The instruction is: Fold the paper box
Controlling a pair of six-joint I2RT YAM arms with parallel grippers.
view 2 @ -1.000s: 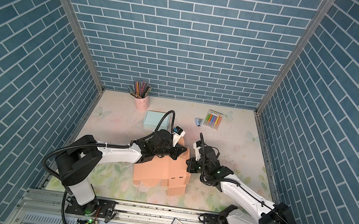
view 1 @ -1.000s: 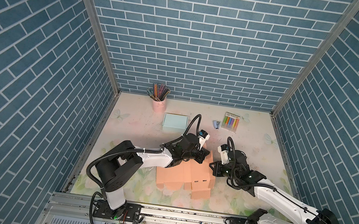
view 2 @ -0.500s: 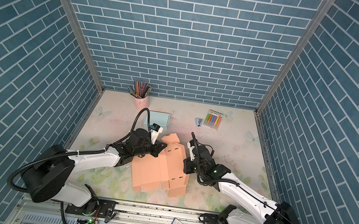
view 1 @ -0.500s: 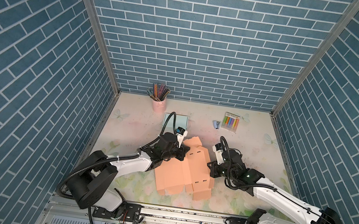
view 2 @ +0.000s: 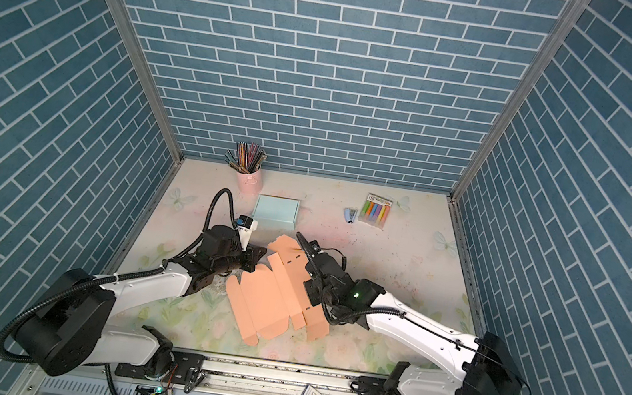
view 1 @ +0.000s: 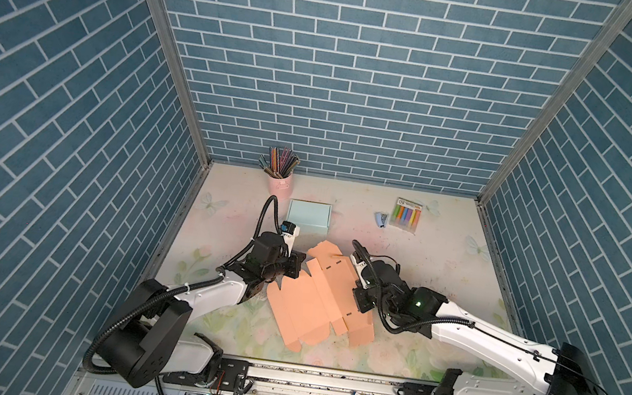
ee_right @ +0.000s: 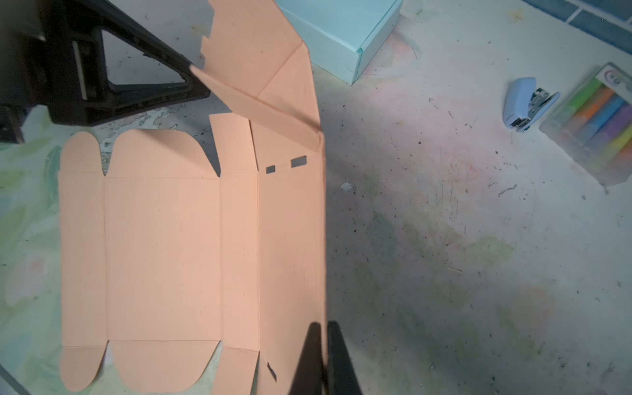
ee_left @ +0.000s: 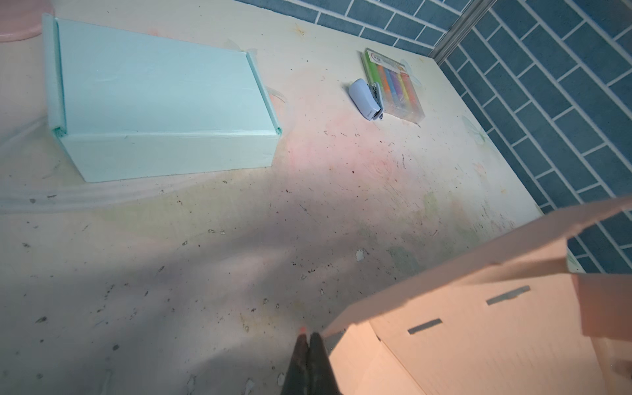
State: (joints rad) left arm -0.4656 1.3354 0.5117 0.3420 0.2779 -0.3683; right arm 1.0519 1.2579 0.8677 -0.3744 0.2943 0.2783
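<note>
Paper box (view 1: 316,303): peach blank on the table (view 1: 435,265), just nearside of the mint box (view 1: 308,216), with one flap and a side panel raised. Right end effector (ee_right: 323,330) clenched on the panel's edge; left end effector (ee_left: 308,338) clenched, tip at the flap's corner, hold unclear. Risk: the flap slips free and springs flat, or opposed pulls tear the blank.

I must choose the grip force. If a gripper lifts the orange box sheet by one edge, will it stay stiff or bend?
It probably bends at its creases: the box folds up where the left gripper meets a flap. Between creases the panels lie flat, so they are likely fairly stiff. It looks thin and light, so it may slide when pushed.
</note>
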